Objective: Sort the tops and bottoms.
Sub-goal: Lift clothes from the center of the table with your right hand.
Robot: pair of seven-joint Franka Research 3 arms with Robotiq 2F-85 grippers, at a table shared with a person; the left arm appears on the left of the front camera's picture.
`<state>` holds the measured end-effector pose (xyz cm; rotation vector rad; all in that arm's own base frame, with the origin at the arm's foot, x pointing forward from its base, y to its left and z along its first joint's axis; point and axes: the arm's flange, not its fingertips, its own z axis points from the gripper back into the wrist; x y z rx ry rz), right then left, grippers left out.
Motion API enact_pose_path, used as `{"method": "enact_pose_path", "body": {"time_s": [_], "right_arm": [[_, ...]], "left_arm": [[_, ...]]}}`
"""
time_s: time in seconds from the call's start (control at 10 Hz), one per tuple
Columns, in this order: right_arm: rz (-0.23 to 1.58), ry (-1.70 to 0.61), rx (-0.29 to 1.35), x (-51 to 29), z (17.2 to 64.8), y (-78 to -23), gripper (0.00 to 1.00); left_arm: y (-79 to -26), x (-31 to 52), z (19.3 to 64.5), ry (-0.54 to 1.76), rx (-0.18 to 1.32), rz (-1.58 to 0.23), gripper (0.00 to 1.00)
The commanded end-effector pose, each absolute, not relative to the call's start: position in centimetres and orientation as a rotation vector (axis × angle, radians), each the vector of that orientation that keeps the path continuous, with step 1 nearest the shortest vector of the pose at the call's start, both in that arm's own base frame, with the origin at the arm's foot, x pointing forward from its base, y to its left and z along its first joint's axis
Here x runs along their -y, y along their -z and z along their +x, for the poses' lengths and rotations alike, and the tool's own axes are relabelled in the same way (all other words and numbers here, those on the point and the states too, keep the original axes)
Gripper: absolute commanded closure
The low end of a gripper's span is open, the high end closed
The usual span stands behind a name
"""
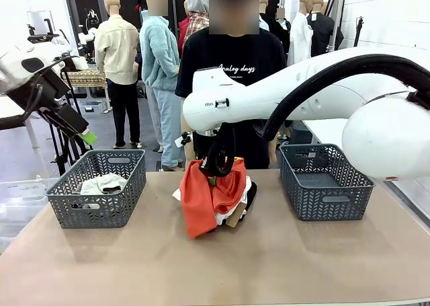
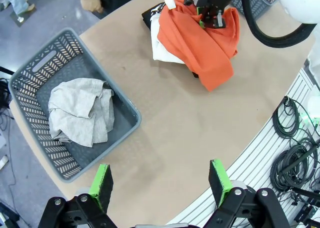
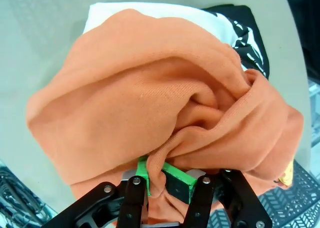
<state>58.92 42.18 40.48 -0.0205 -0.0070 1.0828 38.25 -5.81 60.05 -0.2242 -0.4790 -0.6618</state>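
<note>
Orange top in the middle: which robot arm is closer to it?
Right. The right end effector is shut on a fold of the orange top; the left end effector hangs open, raised beside the left grey basket, well away from the top.

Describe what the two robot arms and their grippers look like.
The right arm is white, smooth and rounded, with a thick black cable hose looping along it and small dark lettering near its wrist. The left arm is white too, with black fittings. The left gripper and right gripper are black linkages with silver pins and bright green pads.
</note>
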Motion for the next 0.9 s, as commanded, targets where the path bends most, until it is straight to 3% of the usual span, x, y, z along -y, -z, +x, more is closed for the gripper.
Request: {"method": "enact_pose_path", "body": {"time_s": [0.0, 0.8], "right_arm": [[-0.019, -1.068, 0.034, -41.4, 57.6, -40.7, 1.00], [-0.084, -1.013, 0.130, -39.4, 56.5, -45.6, 1.00]], "left_arm": [[-60.3, 5.8, 38.2, 0.658, 0.474, -0.226, 0.00], [-60.3, 5.8, 38.2, 0.658, 0.474, -0.226, 0.00]]}}
